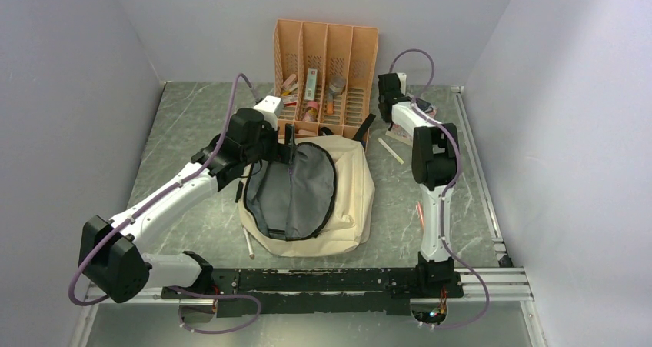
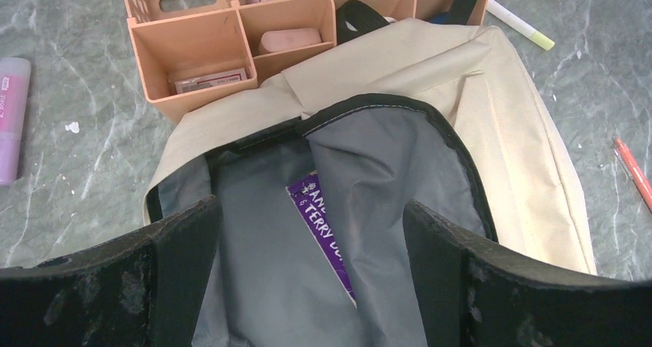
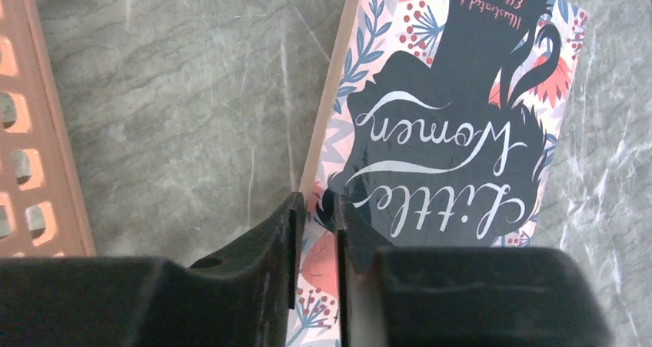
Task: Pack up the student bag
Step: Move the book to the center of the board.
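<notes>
1. The student bag (image 1: 342,205) lies in the middle of the table (image 1: 192,116), its far end up against the orange organiser (image 1: 327,47). The mouth gapes with the grey lining showing, and a purple book (image 2: 327,228) is already down inside.
2. My right gripper (image 3: 317,208) is at the far right, just right of the organiser. Its fingers are at the edge of the Little Women book (image 3: 454,124), with the cover showing in the gap between them. I judge that not yet a grip. The book is still on the table.
3. My left gripper (image 2: 311,216) hangs over the far-left rim of the bag's mouth with its fingers spread wide, holding nothing.
4. The step in hand, as I read it, is getting this second book into the bag.
5. Once the book is gripped, I would lift slowly and watch for the book swinging or slipping about the pinch.
6. I would carry it left and nearer, clear of the organiser's corner and the black strap beside it.
7. The lining is slack and folded over, so I would have the left fingers take the rim and hold the mouth open.
8. I would feed the book in edge first beside the purple one, and let go only once it is well inside.
</notes>
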Tool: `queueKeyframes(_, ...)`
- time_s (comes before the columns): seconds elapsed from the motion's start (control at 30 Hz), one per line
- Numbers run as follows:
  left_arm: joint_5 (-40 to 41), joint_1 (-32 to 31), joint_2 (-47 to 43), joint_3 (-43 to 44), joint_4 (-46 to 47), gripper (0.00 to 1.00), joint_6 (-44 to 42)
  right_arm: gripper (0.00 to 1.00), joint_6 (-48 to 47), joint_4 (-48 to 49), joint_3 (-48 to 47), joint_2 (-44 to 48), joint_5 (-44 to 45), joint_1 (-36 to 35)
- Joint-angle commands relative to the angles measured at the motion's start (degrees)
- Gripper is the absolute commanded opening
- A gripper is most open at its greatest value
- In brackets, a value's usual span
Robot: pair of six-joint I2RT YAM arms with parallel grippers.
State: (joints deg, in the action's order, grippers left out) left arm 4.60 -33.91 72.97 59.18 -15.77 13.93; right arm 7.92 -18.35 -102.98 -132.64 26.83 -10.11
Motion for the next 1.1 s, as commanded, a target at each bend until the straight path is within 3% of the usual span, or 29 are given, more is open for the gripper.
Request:
queueKeyframes(0.0, -1.85, 0.6, -1.25, -0.27, 2.06, 0.91, 0.21, 0.15, -1.4, -1.39, 4.04, 2.38, 0.19, -0.26)
queueKeyframes(0.1, -2.2, 0.6, -1.11, -0.27, 2.1, 0.9, 0.22, 0.0, -2.61, -0.8, 7.46, 4.42, -0.11, -0.22)
queueKeyframes(0.43, -2.83, 0.61, -0.71, -0.32, 2.25, 0.9, 0.39, 0.0, -6.96, 2.19, 24.46, 18.52, -3.35, -0.26)
queueKeyframes(0.67, -3.02, 0.69, -0.46, -0.36, 2.32, 0.9, 0.31, 0.0, -4.8, 3.98, 35.81, 29.39, -12.08, -0.18)
queueKeyframes(0.93, -2.92, 0.69, -0.66, -0.42, 2.36, 0.9, 0.4, 0.0, -2.93, 3.8, 37.03, 38.18, -11.99, 1.09)
queueKeyframes(0.97, -3.0, 0.71, -0.57, -0.49, 2.39, 0.9, 0.39, 0.09, -2.31, 3.95, 37.06, 38.64, -11.53, 1.54)
queueKeyframes(1.07, -3.64, 0.73, -0.61, -0.53, 2.65, 0.9, 0.61, 0.47, 0.9, 5.15, 37.67, 39.11, -11.96, 4.36)
